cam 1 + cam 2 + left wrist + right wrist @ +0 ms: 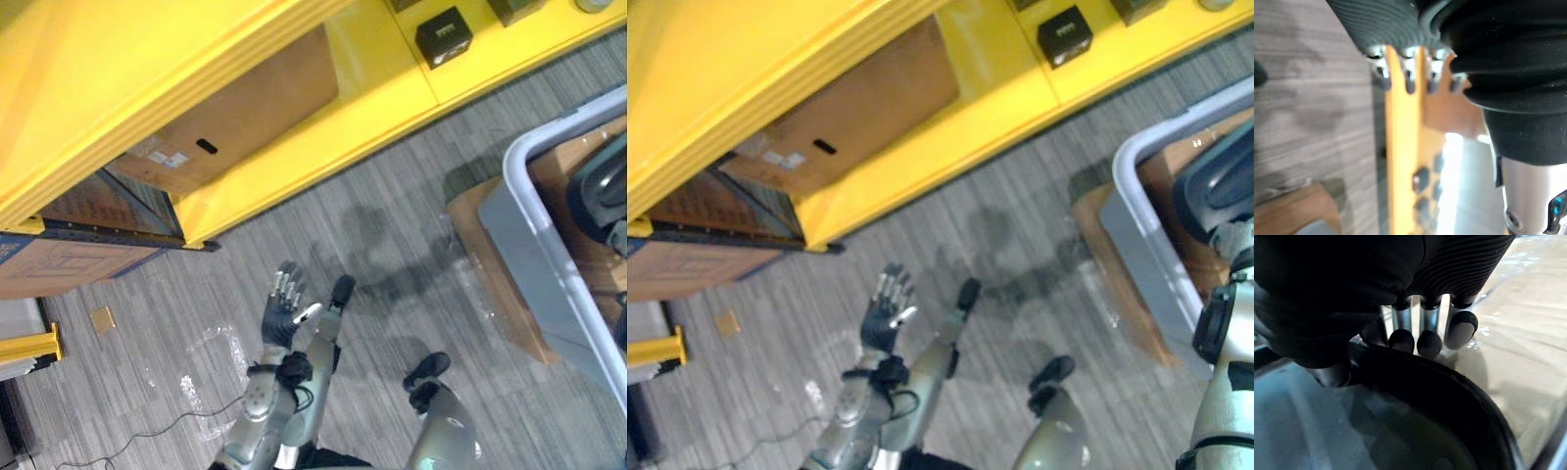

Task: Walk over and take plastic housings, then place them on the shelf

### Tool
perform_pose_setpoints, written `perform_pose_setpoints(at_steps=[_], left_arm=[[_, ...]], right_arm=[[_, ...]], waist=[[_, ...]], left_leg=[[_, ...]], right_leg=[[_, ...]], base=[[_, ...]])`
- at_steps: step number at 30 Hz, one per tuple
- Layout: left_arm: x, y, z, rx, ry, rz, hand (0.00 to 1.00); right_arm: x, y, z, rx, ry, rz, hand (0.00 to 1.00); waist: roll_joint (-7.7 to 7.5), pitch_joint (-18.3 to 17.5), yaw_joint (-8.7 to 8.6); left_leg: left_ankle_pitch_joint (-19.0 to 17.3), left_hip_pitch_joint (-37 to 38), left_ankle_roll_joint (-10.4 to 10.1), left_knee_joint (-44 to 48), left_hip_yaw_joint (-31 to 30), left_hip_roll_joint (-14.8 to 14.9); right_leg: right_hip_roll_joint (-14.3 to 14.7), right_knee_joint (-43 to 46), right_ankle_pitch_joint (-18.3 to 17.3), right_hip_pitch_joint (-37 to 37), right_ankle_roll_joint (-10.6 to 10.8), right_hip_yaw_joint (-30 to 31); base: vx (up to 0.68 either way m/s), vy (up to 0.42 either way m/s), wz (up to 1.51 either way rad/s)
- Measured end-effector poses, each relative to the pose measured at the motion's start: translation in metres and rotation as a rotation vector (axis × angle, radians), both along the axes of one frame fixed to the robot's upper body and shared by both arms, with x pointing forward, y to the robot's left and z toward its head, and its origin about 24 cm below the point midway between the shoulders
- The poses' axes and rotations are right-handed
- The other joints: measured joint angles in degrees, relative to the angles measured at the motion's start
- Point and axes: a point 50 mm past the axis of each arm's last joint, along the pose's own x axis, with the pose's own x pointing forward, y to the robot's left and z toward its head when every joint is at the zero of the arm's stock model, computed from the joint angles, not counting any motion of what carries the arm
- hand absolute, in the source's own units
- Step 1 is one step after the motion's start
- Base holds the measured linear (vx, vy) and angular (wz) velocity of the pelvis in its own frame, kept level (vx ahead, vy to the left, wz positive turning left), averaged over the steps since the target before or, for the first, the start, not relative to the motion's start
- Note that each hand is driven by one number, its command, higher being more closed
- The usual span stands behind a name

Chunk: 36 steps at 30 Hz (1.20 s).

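Grey carpet is lying below the yellow shelf. The left hand is hanging over the carpet, fingers straight, holding nothing. The right hand is reaching into the grey bin, its fingers and thumb pinching the rim of a dark plastic housing.

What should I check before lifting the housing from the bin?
1. Right hand grips housing: ok, fingers curled over its rim.
2. Housing clear of bin: cannot tell.
3. Left hand free: ok, open above floor.
4. Shelf has room: ok, bare yellow beside black part.
5. Floor to shelf: ok, nothing lies in the way.
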Motion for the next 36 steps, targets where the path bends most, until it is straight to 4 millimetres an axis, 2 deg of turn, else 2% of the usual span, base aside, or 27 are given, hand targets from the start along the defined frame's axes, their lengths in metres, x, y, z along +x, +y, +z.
perform_pose_setpoints(at_steps=[7, 10, 15, 16, 19, 25, 28, 30, 32, 36], left_arm=[[0.000, 0.015, 0.002, 0.005, -0.032, 0.055, 0.00], [-0.002, 0.024, 0.007, -0.003, -0.052, 0.091, 0.00], [-0.008, 0.039, 0.013, 0.022, -0.089, 0.117, 0.00], [-0.008, 0.043, 0.014, 0.028, -0.095, 0.124, 0.00], [-0.007, 0.050, 0.022, 0.039, -0.131, 0.148, 0.00], [-0.004, 0.050, 0.042, 0.164, -0.242, 0.117, 0.00], [0.010, 0.044, 0.053, 0.200, -0.287, 0.085, 0.00], [0.021, 0.040, 0.064, 0.213, -0.322, 0.065, 0.00], [0.040, 0.033, 0.069, 0.243, -0.331, 0.011, 0.00], [0.079, 0.027, 0.072, 0.299, -0.268, -0.090, 0.00]], right_arm=[[0.002, -0.003, 0.009, -0.225, 0.037, 0.033, 1.00], [0.005, -0.002, 0.016, -0.342, 0.066, 0.066, 1.00], [0.015, 0.007, 0.019, -0.513, 0.105, 0.158, 1.00], [0.016, 0.010, 0.015, -0.531, 0.114, 0.174, 1.00], [0.019, 0.016, 0.003, -0.559, 0.118, 0.216, 1.00], [0.037, 0.046, 0.004, -0.690, 0.093, 0.349, 1.00], [0.040, 0.054, 0.006, -0.725, 0.081, 0.380, 1.00], [0.046, 0.064, 0.004, -0.733, 0.069, 0.409, 1.00], [0.051, 0.074, 0.005, -0.749, 0.048, 0.438, 1.00], [0.061, 0.102, 0.020, -0.836, -0.039, 0.511, 1.00]], waist=[[-0.15, 0.06, -0.03], [-0.49, 0.25, -0.79], [-3.62, 0.28, -2.06], [-4.44, 0.29, -2.94], [-6.33, -0.20, -4.00], [-7.18, -0.48, -5.92], [-7.40, -0.57, -6.78], [-7.88, -0.82, -7.96], [-8.16, -0.97, -8.45], [-8.19, -0.98, -11.16]], left_leg=[[0.04, 0.14, 0.01, -0.03, 1.25, 0.81], [0.05, 1.68, 0.00, -0.62, 2.26, 1.48], [0.37, 5.27, -0.20, -3.54, 4.71, 3.08], [0.51, 5.89, -0.19, -4.03, 4.77, 3.15], [0.50, 7.20, -0.17, -4.04, 6.29, 3.15], [-0.38, 9.61, 0.93, -4.15, 10.38, 4.25], [-0.28, 9.75, 0.93, -4.14, 13.40, 4.86], [-0.11, 9.79, 0.85, -4.15, 14.25, 4.77], [0.04, 10.25, 1.01, -4.17, 15.83, 4.86], [0.02, 11.07, 1.01, -4.48, 17.59, 5.38]], right_leg=[[1.20, -1.80, 1.76, 0.34, 0.03, 1.14], [1.88, -2.76, 2.08, 1.56, -0.20, 1.55], [3.01, -3.37, 2.16, 2.80, -0.48, 3.09], [3.09, -3.59, 2.16, 3.37, -0.49, 3.05], [3.04, -4.13, 2.18, 4.53, -0.47, 3.43], [4.02, -6.09, 3.29, 6.46, -0.74, 4.94], [4.40, -7.58, 4.63, 6.37, -0.61, 6.16], [4.51, -8.94, 5.74, 6.40, -0.49, 7.15], [4.70, -10.29, 6.88, 6.53, -0.44, 8.32], [5.51, -13.00, 8.87, 7.48, -0.63, 9.66]], base=[[-0.02, -0.070, -0.08], [-0.03, -0.095, -0.16], [-0.03, -0.094, -0.20], [0.00, -0.094, -0.05], [0.00, -0.063, -0.07], [-0.04, -0.056, -0.17], [-0.05, -0.032, -0.21], [-0.01, -0.010, -0.19], [-0.01, -0.004, -0.26], [-0.03, -0.012, -0.22]])
